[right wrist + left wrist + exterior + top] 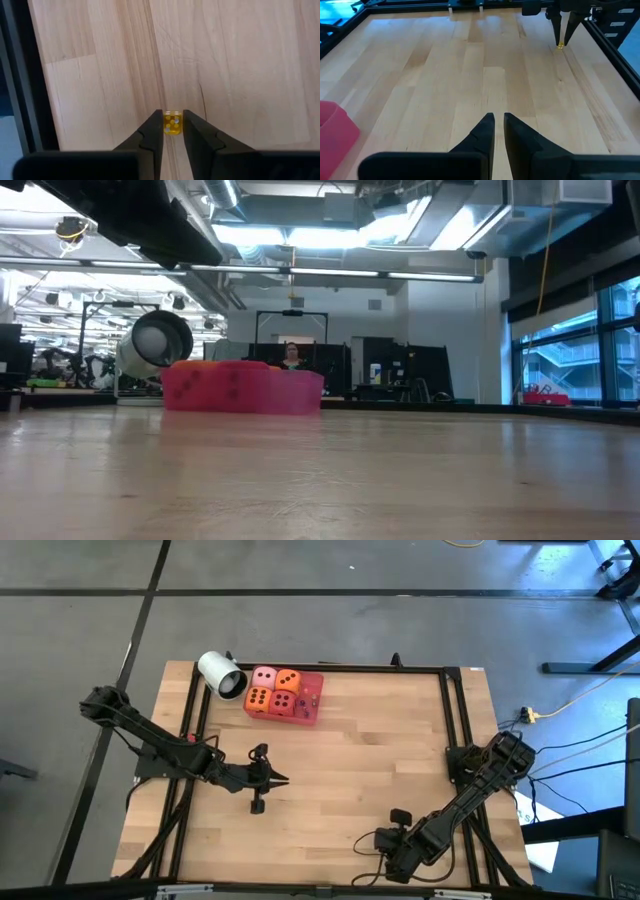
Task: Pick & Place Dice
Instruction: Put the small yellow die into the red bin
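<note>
**High view.**
- My left gripper (283,779) hangs over the left half of the desk.
- My right gripper (386,840) is down near the near edge, right of centre.
- A red tray (318,706) sits at the far edge towards the left corner. It holds four large dice: pink die (264,677), two orange dice (288,680), red die (283,703).
- A white cylinder (221,674) lies just beside the tray, on its left.

**Low view.**
- The tray and the cylinder are on the far side of the desk, with bare desk in front of them.
- A person (291,356) stands in the room behind.
- Only my left gripper shows here.

**Left wrist view.**
- My left fingers are together save a sliver, with nothing between them.
- Across the desk, my right gripper points straight down at a small yellow die (560,46).

**Right wrist view.**
- My right fingers stand either side of the small yellow die and appear to press on both its faces.
- I cannot tell whether it has been lifted.

**Progress, as I judge it.**
- Four large dice are placed and a small one is just gripped.
- Still to do: lift it if that is not yet done, hand it over to my left gripper, and release it in the tray.

**Obstacles.**
- The tray is crowded.
</note>
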Motion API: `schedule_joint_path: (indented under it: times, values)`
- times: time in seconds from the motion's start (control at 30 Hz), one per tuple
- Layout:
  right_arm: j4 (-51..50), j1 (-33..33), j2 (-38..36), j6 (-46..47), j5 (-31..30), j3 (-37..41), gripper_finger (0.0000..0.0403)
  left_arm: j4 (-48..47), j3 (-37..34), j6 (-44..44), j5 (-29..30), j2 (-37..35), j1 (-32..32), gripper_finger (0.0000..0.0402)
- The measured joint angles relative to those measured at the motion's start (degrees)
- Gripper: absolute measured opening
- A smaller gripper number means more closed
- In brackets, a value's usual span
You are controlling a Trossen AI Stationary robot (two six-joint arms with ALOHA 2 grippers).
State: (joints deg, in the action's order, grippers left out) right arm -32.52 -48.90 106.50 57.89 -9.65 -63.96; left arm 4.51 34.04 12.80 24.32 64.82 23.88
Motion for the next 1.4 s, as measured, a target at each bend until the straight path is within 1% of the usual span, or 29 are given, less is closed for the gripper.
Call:
schedule_joint_path:
  times: [0.17, 0.33, 0.53, 0.67, 0.8, 0.87, 0.93, 1.0, 1.07, 1.23, 1.4]
  values:
    - [0.0, 0.0, 0.02, -0.01, -0.03, 0.0, 0.0067, 0.0, 0.0, 0.0, 0.0, 0.0, 0.0, 0.0036]
    - [0.24, 0.17, 0.04, -0.07, -3.89, 0.0, 0.0066, 0.0, 0.0, 0.0, 0.0, 0.0, 0.0, 0.0036]
    - [0.24, 1.38, 0.06, -0.52, -5.49, 0.0, 0.0066, 0.0, 0.0, 0.0, 0.01, 0.0, 0.01, 0.0036]
    - [1.55, 2.77, 0.06, -4.97, -10.0, 0.0, 0.0066, -0.02, 0.0, 0.04, 0.02, 0.02, 0.0, 0.0036]
    - [4.28, 5.23, 0.07, -12.96, -17.1, 0.0, 0.0066, 0.02, 0.0, -0.05, 0.04, 1.34, 0.0, 0.0036]
    - [6.24, 7.02, 0.07, -16.51, -20.75, 0.0, 0.0066, 0.25, 0.01, -2.55, 0.16, 2.68, -0.08, 0.0036]
    - [8.36, 9.2, 0.05, -17.85, -24.21, 0.0, 0.0066, 1.0, 0.0, -7.56, 0.66, 4.36, -0.47, 0.0036]
    - [10.49, 11.77, 0.07, -17.92, -26.19, 0.0, 0.0066, 2.86, 0.02, -8.25, 1.57, 6.31, -1.0, 0.0036]
    - [12.51, 14.39, 0.04, -17.94, -26.29, 0.0, 0.0066, 4.86, 0.02, -7.2, 1.47, 8.53, -1.65, 0.0036]
    - [16.15, 20.17, 0.06, -19.76, -24.19, 0.0, 0.0066, 9.97, 0.02, -6.0, -0.47, 13.33, -3.74, 0.0042]
    - [20.4, 23.74, 0.07, -19.76, -23.71, 0.0, 0.0066, 14.13, 0.02, -5.47, -4.13, 17.36, -6.13, 0.0079]
